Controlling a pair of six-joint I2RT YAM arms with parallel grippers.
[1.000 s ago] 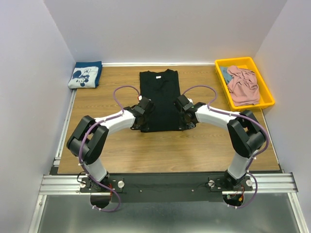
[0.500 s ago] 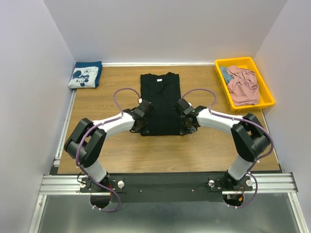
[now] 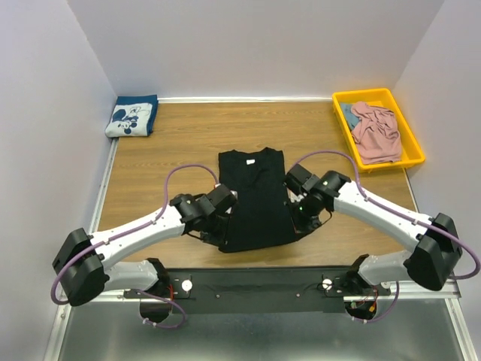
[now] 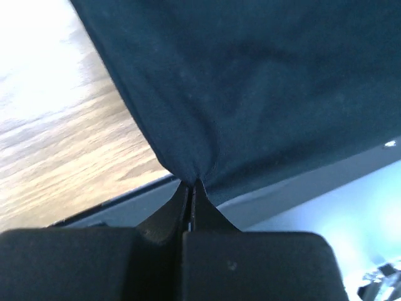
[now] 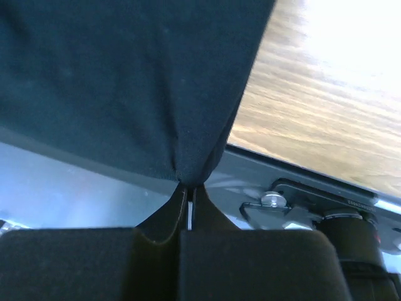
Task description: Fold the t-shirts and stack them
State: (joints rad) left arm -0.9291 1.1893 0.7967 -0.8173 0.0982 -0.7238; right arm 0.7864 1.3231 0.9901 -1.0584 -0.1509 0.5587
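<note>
The black shirt (image 3: 254, 199) lies lengthwise in the middle of the table (image 3: 180, 143). Its neckline points to the far edge and its hem is close to the near edge. The left gripper (image 4: 190, 188) is clamped tight on the hem's left corner, with the cloth bunched to a point between its closed fingers and raised off the wood. The right gripper (image 5: 189, 188) pinches the hem's right corner the same way.

At the table's far-left corner sits the navy shirt (image 3: 132, 116), folded into a neat rectangle with a white cartoon-mouse print on top. Any lettering in the print is too small to read.

At the table's far-right corner stands a yellow tray (image 3: 361, 92). The pink shirt (image 3: 376, 131) is crumpled inside it over a bit of blue cloth (image 3: 348, 113). The black shirt shows no readable label.
</note>
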